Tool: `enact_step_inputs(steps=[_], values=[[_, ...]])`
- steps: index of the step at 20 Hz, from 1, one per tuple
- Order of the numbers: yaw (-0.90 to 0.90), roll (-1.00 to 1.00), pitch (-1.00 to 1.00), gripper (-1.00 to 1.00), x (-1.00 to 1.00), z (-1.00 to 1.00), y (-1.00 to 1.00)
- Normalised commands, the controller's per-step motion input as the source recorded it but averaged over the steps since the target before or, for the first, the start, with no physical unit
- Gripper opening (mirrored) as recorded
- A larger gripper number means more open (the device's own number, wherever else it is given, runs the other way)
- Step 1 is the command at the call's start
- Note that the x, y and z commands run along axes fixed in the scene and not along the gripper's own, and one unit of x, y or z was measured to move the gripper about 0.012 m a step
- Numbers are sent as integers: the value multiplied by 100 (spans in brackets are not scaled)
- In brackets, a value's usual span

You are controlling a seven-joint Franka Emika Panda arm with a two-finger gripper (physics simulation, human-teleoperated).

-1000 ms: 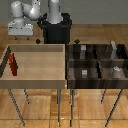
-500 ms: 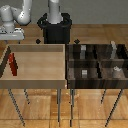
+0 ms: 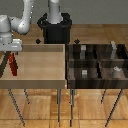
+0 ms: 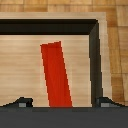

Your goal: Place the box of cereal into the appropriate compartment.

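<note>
Two bins are seen side by side on thin-legged stands over a wooden floor. The light wooden bin (image 3: pixel 37 75) takes up the exterior view's left half, an open tray with pale walls. Just beside it, on the exterior view's right, stands the dark bin (image 3: pixel 97 62), divided into four compartments, with small grey objects (image 3: pixel 116 70) lying in several of them. Behind both, a black pedestal (image 3: pixel 55 30) carries the white arm (image 3: pixel 22 20), which is bent over towards the exterior view's left edge.

The box of cereal (image 3: pixel 13 64) is found at the far left end of the light wooden bin, close to its wall, red and tilted. In the wrist view the box of cereal (image 4: pixel 57 75) is shown as a slanted red strip on the pale floor, near the bin's dark-edged wall.

The gripper (image 3: pixel 10 54) is held just above the box. Its fingertips (image 4: pixel 20 103) are seen spread apart on either side of the box, and nothing is grasped.
</note>
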Motion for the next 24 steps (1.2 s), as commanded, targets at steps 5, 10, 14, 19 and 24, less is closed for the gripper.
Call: enact_step_inputs(steps=[5, 10, 14, 19, 24], values=[[0, 0, 0, 100, 20, 0, 20], [0, 0, 0, 100, 0, -20, 0], [0, 0, 0, 100, 0, -100, 0], [0, 0, 0, -100, 0, -40, 0], [0, 0, 0, -100, 0, 0, 0]])
